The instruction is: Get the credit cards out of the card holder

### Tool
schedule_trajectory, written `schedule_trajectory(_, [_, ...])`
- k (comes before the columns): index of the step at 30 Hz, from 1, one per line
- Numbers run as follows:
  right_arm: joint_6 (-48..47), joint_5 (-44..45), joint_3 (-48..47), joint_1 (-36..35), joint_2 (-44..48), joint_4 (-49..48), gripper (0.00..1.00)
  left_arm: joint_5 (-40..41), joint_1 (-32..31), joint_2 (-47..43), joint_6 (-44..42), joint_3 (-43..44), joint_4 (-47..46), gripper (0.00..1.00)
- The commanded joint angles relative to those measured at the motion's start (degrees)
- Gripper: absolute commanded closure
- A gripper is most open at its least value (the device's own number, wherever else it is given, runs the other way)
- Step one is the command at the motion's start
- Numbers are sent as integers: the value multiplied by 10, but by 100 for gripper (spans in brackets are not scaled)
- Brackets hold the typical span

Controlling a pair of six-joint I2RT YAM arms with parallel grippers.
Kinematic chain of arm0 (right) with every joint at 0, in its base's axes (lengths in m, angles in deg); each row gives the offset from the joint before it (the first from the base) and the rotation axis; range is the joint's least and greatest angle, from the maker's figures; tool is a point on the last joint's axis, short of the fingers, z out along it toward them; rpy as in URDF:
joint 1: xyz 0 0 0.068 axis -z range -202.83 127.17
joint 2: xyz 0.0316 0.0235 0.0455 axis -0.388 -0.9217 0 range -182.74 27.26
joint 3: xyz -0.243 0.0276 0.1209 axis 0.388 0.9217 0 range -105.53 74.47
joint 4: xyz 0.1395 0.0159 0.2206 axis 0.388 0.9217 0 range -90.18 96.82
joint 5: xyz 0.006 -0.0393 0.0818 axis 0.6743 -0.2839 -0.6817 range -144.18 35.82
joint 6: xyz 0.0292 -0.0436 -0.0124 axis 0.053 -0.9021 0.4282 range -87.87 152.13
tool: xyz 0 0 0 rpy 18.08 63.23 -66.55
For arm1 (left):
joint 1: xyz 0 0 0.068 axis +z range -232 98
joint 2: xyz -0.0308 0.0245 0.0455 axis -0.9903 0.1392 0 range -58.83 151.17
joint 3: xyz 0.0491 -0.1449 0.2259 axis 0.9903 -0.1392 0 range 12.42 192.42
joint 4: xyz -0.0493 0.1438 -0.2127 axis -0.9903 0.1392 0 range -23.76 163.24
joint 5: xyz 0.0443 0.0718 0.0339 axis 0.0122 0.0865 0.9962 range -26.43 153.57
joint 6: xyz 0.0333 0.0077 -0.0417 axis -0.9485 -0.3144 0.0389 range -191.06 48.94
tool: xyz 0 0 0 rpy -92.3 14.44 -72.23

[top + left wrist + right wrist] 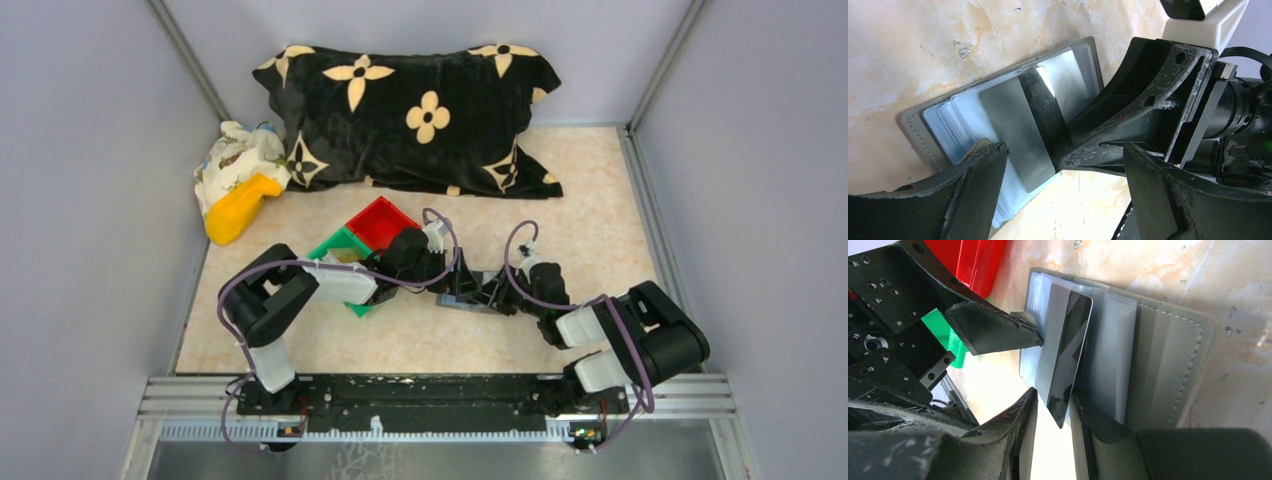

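Observation:
The card holder point(470, 298) lies open and flat on the table between the two arms, grey outside point(1168, 355) with clear sleeves inside point(948, 127). A silver-grey credit card point(1015, 130) sticks partway out of the sleeves. Its lower corner point(1062, 410) sits between the fingers of my right gripper point(1053, 432). That gripper is closing: the card rests against one finger, with a gap to the other. My left gripper point(1068, 192) is wide open. One of its fingertips point(983, 165) presses on the sleeves at the holder's edge point(1023, 335), and nothing is held between its jaws.
A red bin point(383, 222) and a green bin point(338, 250) stand just behind the left gripper. A black flowered pillow point(410, 115) fills the back of the table. A patterned cloth point(235, 160) and a yellow object point(238, 205) lie at the far left.

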Motion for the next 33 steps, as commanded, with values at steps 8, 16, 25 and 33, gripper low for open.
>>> schedule_trajectory(8, [-9,-1,-18,4,6,-23,98,-8,-2,31,-7,-7,41,7])
schedule_trajectory(16, [-36,20,-20,5,80,62,100,-9,2,21,-5,-11,39,7])
schedule_trajectory(25, [-111,93,-59,19,282,318,100,-26,12,20,-7,0,22,7])
schedule_trajectory(33, [-119,75,-72,26,347,376,100,-49,15,-25,-14,-16,-51,7])
